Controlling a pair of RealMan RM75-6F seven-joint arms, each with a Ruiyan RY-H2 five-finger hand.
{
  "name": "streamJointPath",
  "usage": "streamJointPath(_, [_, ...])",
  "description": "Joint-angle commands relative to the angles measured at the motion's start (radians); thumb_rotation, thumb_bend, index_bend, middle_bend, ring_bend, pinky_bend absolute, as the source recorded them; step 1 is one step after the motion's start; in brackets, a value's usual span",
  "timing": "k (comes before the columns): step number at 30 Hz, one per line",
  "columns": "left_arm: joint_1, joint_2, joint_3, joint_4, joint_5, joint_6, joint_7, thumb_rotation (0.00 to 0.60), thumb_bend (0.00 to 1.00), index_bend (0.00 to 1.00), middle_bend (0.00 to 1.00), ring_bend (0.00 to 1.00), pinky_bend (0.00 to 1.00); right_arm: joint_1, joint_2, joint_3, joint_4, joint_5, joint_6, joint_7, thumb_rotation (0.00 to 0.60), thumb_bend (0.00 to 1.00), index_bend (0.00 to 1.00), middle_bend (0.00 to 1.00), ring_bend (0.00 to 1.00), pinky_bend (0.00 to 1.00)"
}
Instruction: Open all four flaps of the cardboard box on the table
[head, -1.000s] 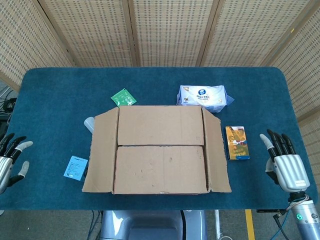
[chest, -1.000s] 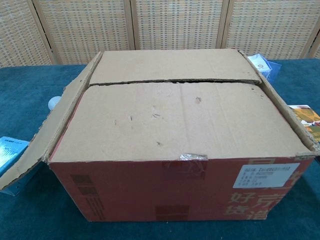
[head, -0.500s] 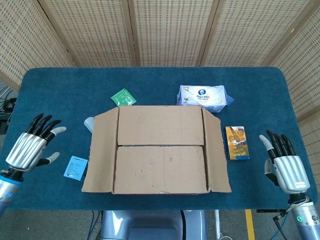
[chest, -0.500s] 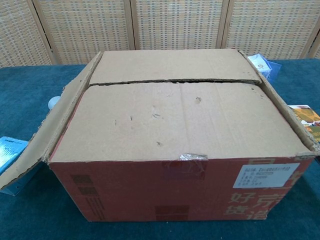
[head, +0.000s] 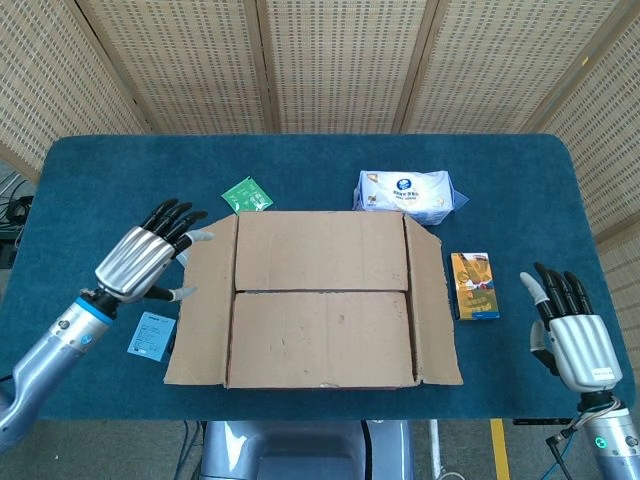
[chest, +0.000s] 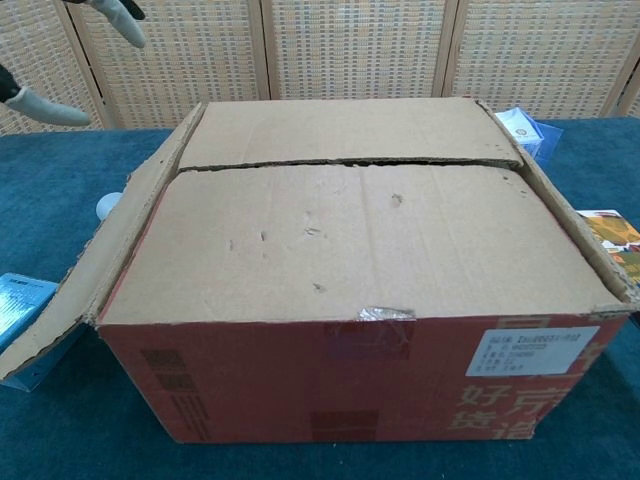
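Observation:
The cardboard box (head: 322, 300) (chest: 360, 270) stands mid-table with its two long top flaps lying flat and meeting along a seam. The left side flap (head: 203, 300) (chest: 95, 270) and the right side flap (head: 432, 305) are folded outward. My left hand (head: 148, 255) hovers open, fingers spread, just left of the left flap; in the chest view only its fingertips (chest: 118, 18) show at the top left. My right hand (head: 570, 325) is open, palm down, at the table's right front edge, well away from the box.
A white tissue pack (head: 407, 193) and a green packet (head: 247, 194) lie behind the box. An orange carton (head: 474, 285) sits to the right, a blue packet (head: 151, 335) to the left, and a white object (head: 179, 247) peeks out by the left flap.
My left hand has swung up and rightward from the table's left edge to beside the box's left flap. The right hand and the box have not moved.

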Motion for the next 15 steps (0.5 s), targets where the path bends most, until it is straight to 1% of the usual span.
streamJointPath(1, [-0.054, -0.037, -0.034, -0.030, -0.097, -0.053, 0.073, 0.298, 0.04, 0.22, 0.05, 0.00, 0.00, -0.002, 0.000, 0.000, -0.002, -0.003, 0.002, 0.000, 0.600, 0.81, 0.00, 0.00, 0.00, 0.00])
streamJointPath(3, [-0.074, -0.051, -0.041, -0.042, -0.146, -0.076, 0.108, 0.254, 0.02, 0.20, 0.01, 0.00, 0.00, -0.004, 0.001, -0.001, -0.004, -0.007, 0.004, 0.000, 0.600, 0.81, 0.00, 0.00, 0.00, 0.00])
streamJointPath(8, [-0.110, -0.094, -0.048, -0.050, -0.221, -0.091, 0.182, 0.249, 0.02, 0.12, 0.00, 0.00, 0.00, -0.009, 0.004, -0.002, -0.006, -0.012, 0.010, 0.004, 0.600, 0.81, 0.00, 0.00, 0.00, 0.00])
streamJointPath(12, [-0.149, -0.159, -0.046, -0.035, -0.275, -0.078, 0.284, 0.240, 0.06, 0.04, 0.00, 0.00, 0.00, -0.012, 0.005, -0.002, -0.005, -0.013, 0.012, 0.009, 0.600, 0.81, 0.00, 0.00, 0.00, 0.00])
streamJointPath(15, [-0.164, -0.185, -0.038, -0.031, -0.295, -0.069, 0.341, 0.245, 0.07, 0.02, 0.00, 0.00, 0.00, -0.014, 0.004, -0.002, -0.003, -0.014, 0.014, 0.012, 0.600, 0.81, 0.00, 0.00, 0.00, 0.00])
